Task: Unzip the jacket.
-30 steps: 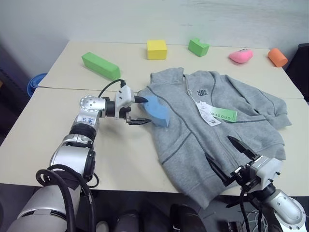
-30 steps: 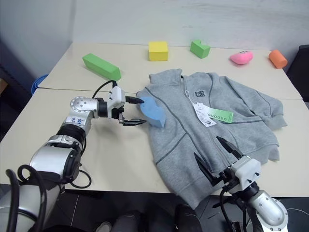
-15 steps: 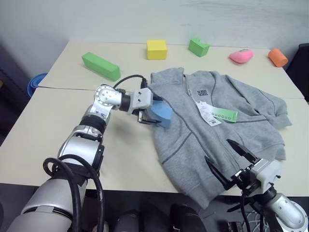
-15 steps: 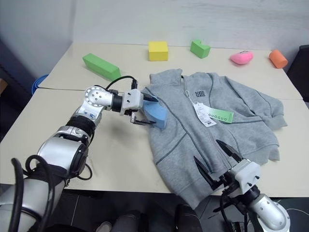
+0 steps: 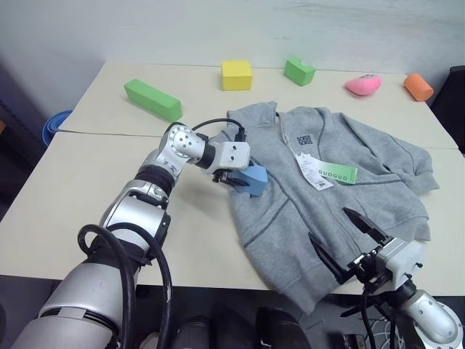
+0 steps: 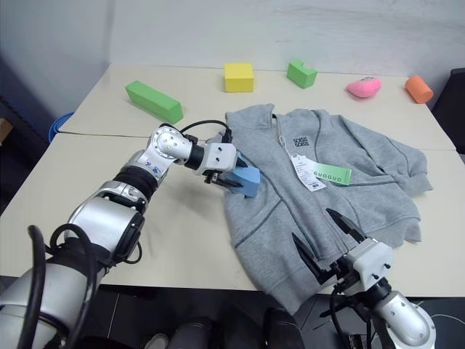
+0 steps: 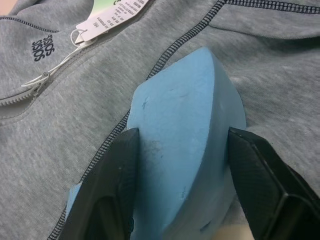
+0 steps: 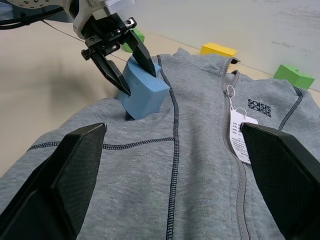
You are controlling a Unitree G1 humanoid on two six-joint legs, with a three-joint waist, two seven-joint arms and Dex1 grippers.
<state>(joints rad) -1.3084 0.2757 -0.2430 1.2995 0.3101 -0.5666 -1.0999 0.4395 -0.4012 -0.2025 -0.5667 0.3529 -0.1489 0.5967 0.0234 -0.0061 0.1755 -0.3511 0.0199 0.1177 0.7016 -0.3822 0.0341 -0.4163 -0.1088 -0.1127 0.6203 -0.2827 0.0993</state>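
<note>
The grey jacket (image 5: pixel 330 196) lies flat on the table, front up, its zip closed up to the collar, with the pull (image 7: pixel 43 80) and paper tags (image 5: pixel 320 171) at the chest. A blue foam block (image 5: pixel 256 179) rests on the jacket's side nearest my left arm. My left gripper (image 5: pixel 238 177) is shut on that block, with one finger (image 7: pixel 107 185) pressed against each side. My right gripper (image 5: pixel 328 222) hovers open over the jacket's lower hem, its fingers (image 8: pixel 65 180) spread wide with nothing between them.
Along the far side of the table stand a long green block (image 5: pixel 151 98), a yellow cube (image 5: pixel 236 74), a small green block (image 5: pixel 298 70), a pink thing (image 5: pixel 362 84) and an orange thing (image 5: pixel 418 86). The table's (image 5: pixel 87 189) near edge runs just under my right gripper.
My left gripper moved right to the blue block, rolled, and closed on it; the block shifted slightly further onto the jacket. The right gripper stayed in place.
</note>
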